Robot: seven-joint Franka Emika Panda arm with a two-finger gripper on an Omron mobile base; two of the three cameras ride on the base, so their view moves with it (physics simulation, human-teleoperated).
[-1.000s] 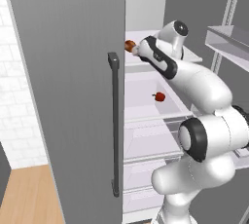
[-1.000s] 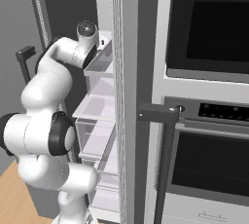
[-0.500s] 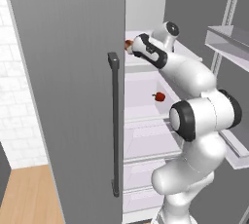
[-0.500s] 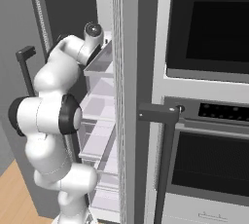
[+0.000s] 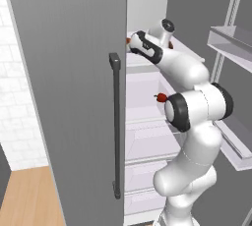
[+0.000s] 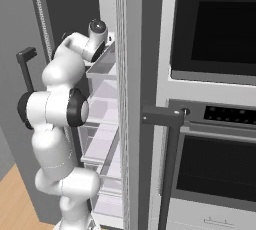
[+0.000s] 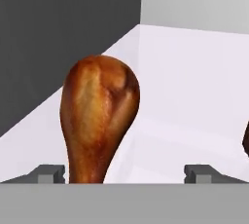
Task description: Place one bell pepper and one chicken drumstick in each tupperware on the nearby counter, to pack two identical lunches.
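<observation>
A browned chicken drumstick (image 7: 97, 116) lies on the white fridge shelf (image 7: 194, 86), thick end away from me. Its thin end points in between my fingertips (image 7: 48, 173), nearer the left one. My gripper (image 7: 124, 174) is open, and the jaws stand wide on either side of the drumstick without touching it. In the left base view the gripper (image 5: 132, 44) is at the top shelf by the door's edge, with the drumstick (image 5: 128, 39) just showing. A red bell pepper (image 5: 161, 97) sits one shelf lower. The tupperware and the counter are out of view.
The open grey fridge door with its dark bar handle (image 5: 115, 122) stands close on the left of the arm. Door bins (image 5: 231, 41) jut out on the right. A built-in oven stack (image 6: 215, 124) stands beside the fridge. A dark object (image 7: 246, 140) shows at the shelf's right edge.
The arm has reached deeper into the top shelf, its elbow rising and swinging in. The gripper has stayed open.
</observation>
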